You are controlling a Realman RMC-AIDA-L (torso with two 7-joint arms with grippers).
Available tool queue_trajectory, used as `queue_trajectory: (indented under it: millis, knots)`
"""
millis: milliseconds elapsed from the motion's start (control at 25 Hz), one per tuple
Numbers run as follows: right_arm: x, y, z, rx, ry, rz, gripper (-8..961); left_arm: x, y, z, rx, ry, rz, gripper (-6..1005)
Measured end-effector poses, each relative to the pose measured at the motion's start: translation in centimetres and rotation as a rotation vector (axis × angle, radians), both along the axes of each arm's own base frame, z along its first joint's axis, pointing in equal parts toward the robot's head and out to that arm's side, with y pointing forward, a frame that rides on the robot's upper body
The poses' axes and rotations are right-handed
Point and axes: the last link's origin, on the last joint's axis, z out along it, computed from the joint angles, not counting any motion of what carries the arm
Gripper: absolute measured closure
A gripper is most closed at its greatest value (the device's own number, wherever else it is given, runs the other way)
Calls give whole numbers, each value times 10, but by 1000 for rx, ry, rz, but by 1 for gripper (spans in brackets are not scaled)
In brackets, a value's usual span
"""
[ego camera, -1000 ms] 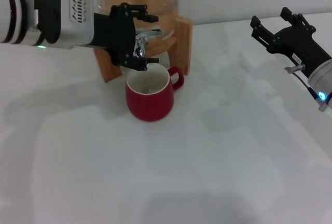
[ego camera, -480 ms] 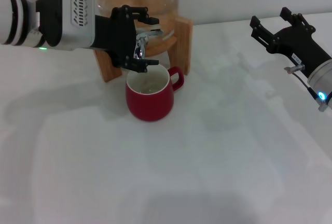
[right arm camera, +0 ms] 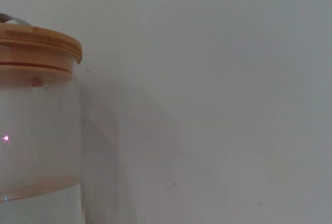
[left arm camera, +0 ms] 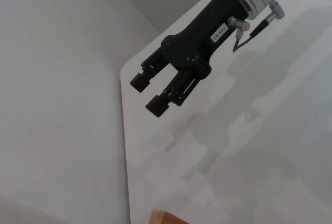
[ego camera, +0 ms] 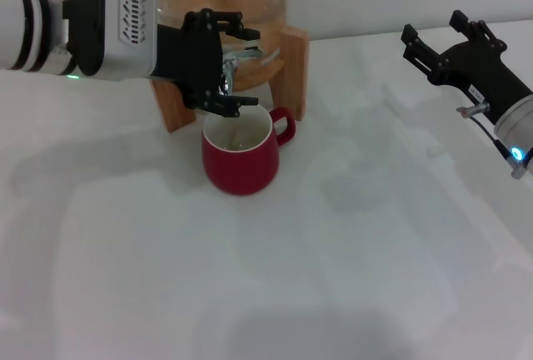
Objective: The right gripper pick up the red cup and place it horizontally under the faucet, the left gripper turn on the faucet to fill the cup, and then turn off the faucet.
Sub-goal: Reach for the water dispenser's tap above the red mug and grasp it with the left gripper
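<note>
My left gripper (ego camera: 223,64) has its fingers spread around the faucet (ego camera: 236,62), not clamped; the red cup (ego camera: 240,153) sits upright just below my fingertips, under the spout. I want a firm, slow turn on the lever without nudging the cup. My right gripper (ego camera: 445,47) waits well off to the side, fingers apart.
</note>
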Motion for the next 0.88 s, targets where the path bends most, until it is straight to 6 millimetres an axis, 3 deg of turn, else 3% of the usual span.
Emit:
queue_trajectory:
  millis: [880]
  knots:
    - [0, -1, 1, 4, 2, 0, 122, -3, -2, -4, -19, 1, -8, 154]
